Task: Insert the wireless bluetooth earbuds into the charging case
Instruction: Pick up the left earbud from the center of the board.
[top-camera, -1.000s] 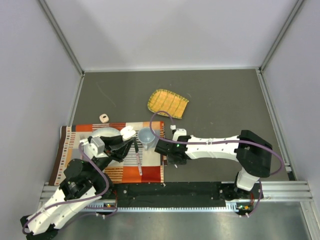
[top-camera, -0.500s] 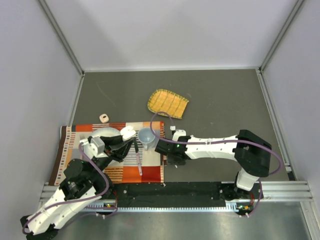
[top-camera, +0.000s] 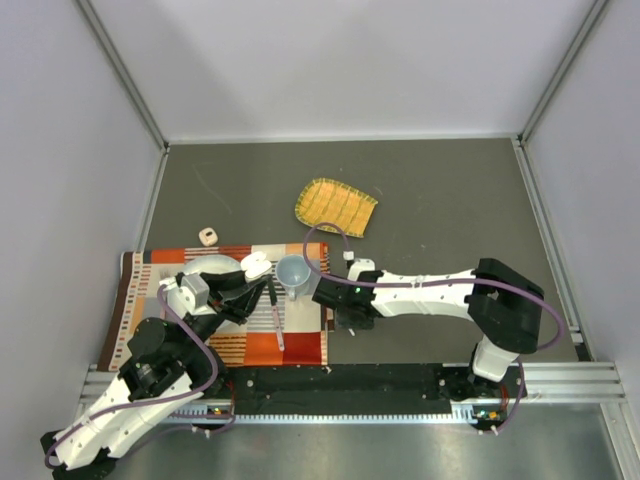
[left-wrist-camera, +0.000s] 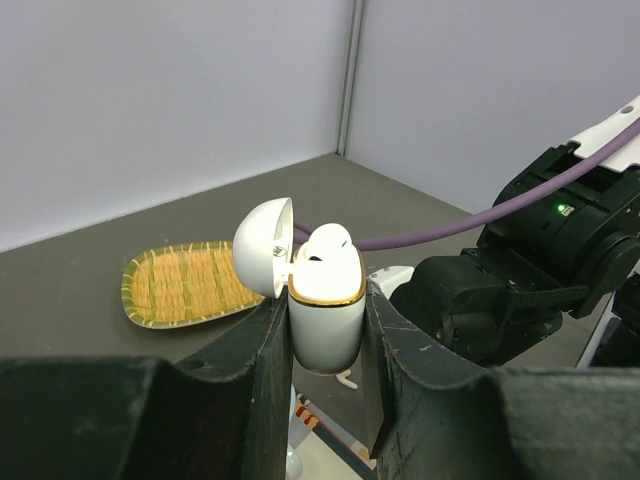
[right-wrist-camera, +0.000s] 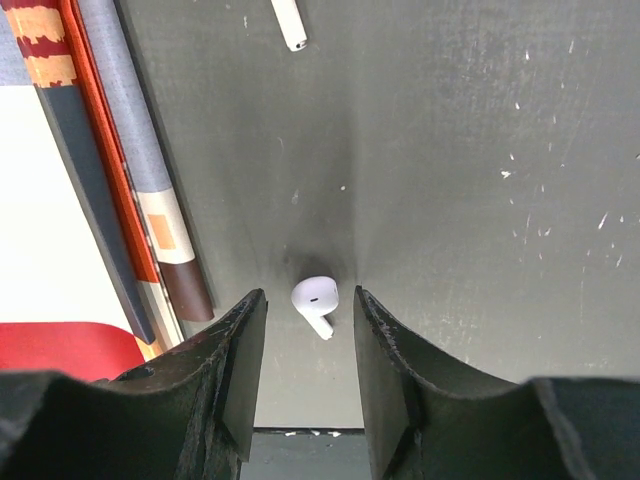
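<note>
My left gripper (left-wrist-camera: 328, 300) is shut on the white, gold-rimmed charging case (left-wrist-camera: 326, 320) and holds it upright with the lid (left-wrist-camera: 262, 248) open. No earbud sits in the case's top. In the top view the case (top-camera: 256, 265) is over the striped cloth. My right gripper (right-wrist-camera: 308, 320) is open, low over the grey table. A white earbud (right-wrist-camera: 316, 300) lies on the table between its fingers, touching neither. A second earbud (right-wrist-camera: 290, 25) lies farther ahead. In the top view the right gripper (top-camera: 340, 312) is just right of the cloth's edge.
A pale blue cup (top-camera: 293, 270) and a pen (top-camera: 275, 315) are on the striped cloth (top-camera: 230, 345). A yellow woven mat (top-camera: 336, 206) lies behind them. A small beige piece (top-camera: 207, 236) lies at the left. The cloth's edge (right-wrist-camera: 150, 200) is just left of the right gripper.
My right gripper has shifted slightly to the right. The left gripper and the case have not moved.
</note>
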